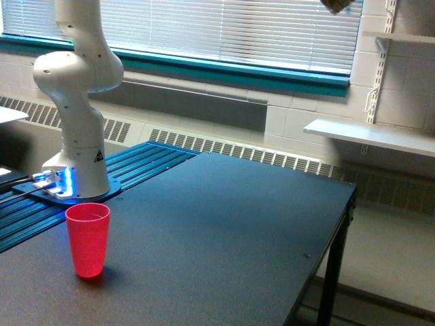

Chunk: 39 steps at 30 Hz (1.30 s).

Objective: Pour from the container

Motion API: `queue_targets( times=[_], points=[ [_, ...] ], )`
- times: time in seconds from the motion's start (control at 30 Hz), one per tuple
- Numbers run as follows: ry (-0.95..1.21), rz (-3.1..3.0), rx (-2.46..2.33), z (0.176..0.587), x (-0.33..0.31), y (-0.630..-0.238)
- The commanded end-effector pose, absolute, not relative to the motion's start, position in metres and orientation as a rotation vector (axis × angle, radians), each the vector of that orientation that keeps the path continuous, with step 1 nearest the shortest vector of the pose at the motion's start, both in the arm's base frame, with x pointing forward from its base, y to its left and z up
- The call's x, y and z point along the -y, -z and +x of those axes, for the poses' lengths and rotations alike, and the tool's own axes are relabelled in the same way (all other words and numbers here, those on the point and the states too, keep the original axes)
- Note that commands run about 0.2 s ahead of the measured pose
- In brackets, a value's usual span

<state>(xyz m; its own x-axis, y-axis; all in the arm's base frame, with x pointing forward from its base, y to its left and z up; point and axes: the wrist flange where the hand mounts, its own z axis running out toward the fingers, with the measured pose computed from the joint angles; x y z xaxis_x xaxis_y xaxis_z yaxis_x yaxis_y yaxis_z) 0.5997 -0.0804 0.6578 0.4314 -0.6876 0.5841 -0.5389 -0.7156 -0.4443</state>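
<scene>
Container: only a small brown-filled scrap at the top edge, high above the bench's far side, probably the jar | pincer: out of frame, state unseen | white robot arm base at exterior view's left | red plastic cup upright on dark bench, looks empty | progress: pouring apparently not begun.

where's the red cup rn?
In the exterior view, the red cup stands upright on the dark table, near its front edge on the view's left, just in front of the robot base.
</scene>
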Motion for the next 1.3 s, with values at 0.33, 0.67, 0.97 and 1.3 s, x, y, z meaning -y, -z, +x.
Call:
queue_targets(
  times=[0.33, 0.67, 0.97, 1.3],
  points=[
    [0.846, -2.632, -1.266, 0.584, 0.059, -0.534],
    [0.881, -2.702, -1.334, 0.557, 0.068, -0.534],
    [0.82, -2.784, -1.469, 0.502, 0.081, -0.519],
    [0.722, -2.774, -1.658, 0.436, 0.091, -0.496]
  ],
)
